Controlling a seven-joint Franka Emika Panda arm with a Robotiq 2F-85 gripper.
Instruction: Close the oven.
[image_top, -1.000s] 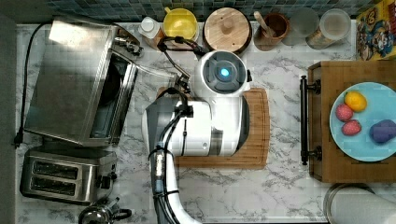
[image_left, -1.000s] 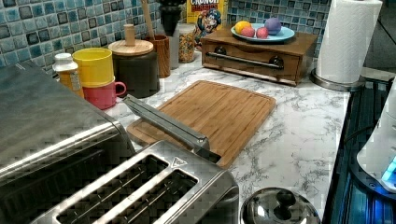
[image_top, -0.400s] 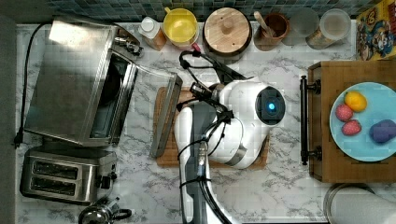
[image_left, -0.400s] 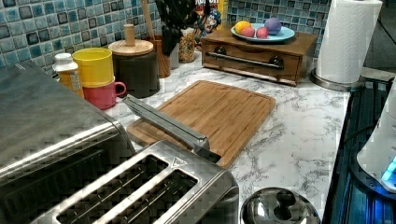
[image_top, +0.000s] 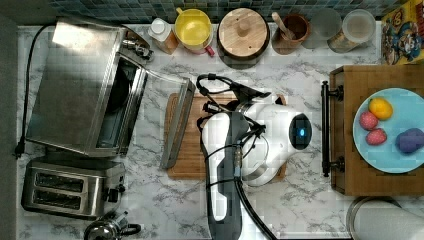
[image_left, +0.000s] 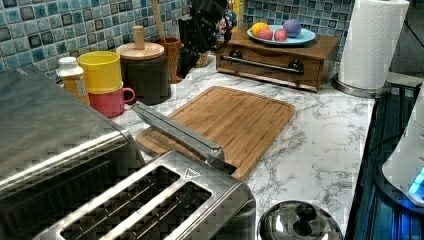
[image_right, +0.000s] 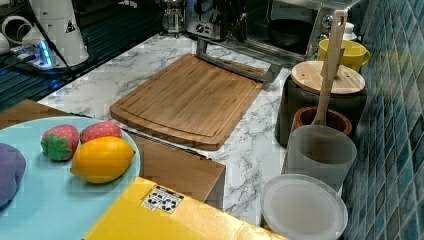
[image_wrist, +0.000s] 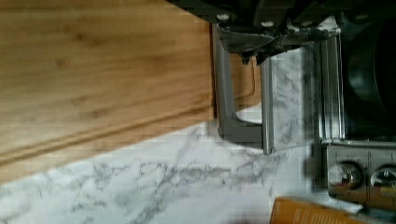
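A white-veined marble tabletop (image_top: 300, 200) is seen carrying everything. The oven (image_top: 80, 90), a boxy brushed-steel unit, is placed at the top view's left; its glass door (image_top: 172, 117) is dropped open, the bar handle (image_left: 175, 131) lying over the edge of a rectangular bamboo board (image_left: 235, 117). A slotted steel toaster (image_top: 70, 187) is set just beside the oven. The dark gripper (image_left: 202, 25) hangs above the board's far end; the fingers are practically closed.
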